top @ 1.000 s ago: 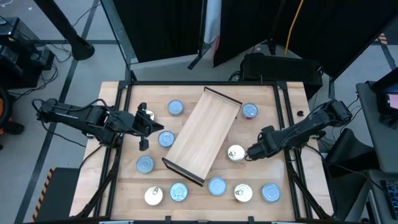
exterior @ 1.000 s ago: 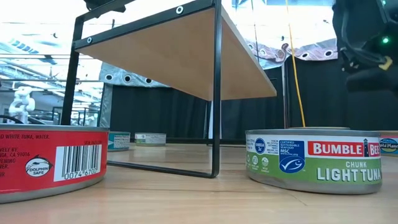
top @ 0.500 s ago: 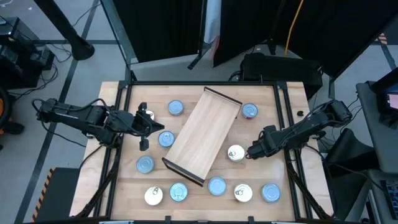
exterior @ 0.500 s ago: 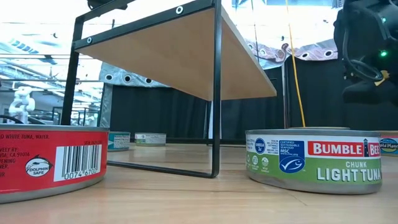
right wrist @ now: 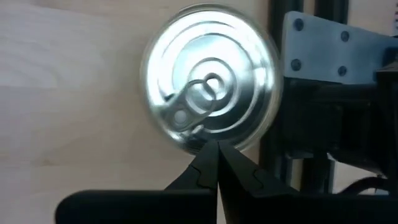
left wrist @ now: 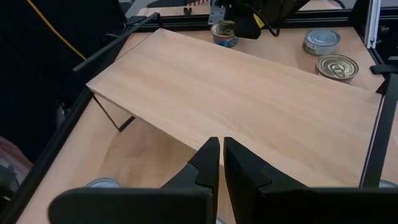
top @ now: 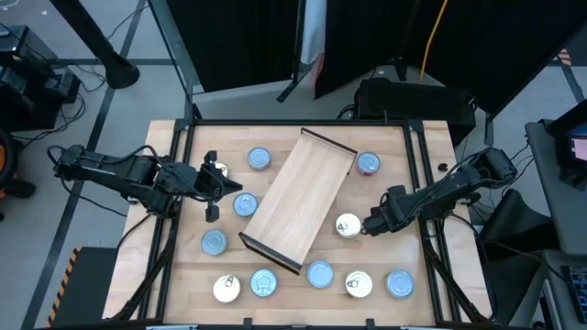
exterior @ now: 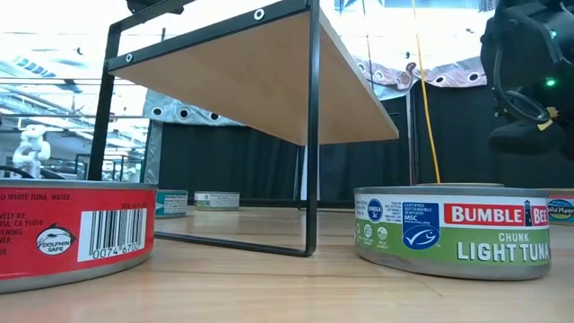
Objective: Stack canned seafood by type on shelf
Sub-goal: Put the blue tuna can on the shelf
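Right wrist view first: the right end effector (right wrist: 214, 152) has its fingers pressed together, tips poised right at the edge of a silver pull-tab tin (right wrist: 210, 96), pinching nothing. From the high view, that right end effector (top: 371, 224) sits at centre right of the frame, just beside the same tin (top: 348, 225), which lies on the desk (top: 413, 156) close to the long side of the shelf (top: 298, 200).

Over to the left: the left end effector (top: 214, 191) hovers at centre left, fingers nearly together and gripping nothing, and in its own wrist view the left end effector (left wrist: 221, 149) points across the bare shelf board (left wrist: 242, 93).

The shelf lies diagonally across the middle of the desk, nothing on top of it. Tins are scattered around it: blue-topped ones (top: 244, 204) at upper left (top: 259, 159) and beside the left end effector, a red-sided one at upper right (top: 368, 163), and a row along the bottom of the frame, among them another silver tin (top: 227, 288) and a blue one (top: 399, 283).
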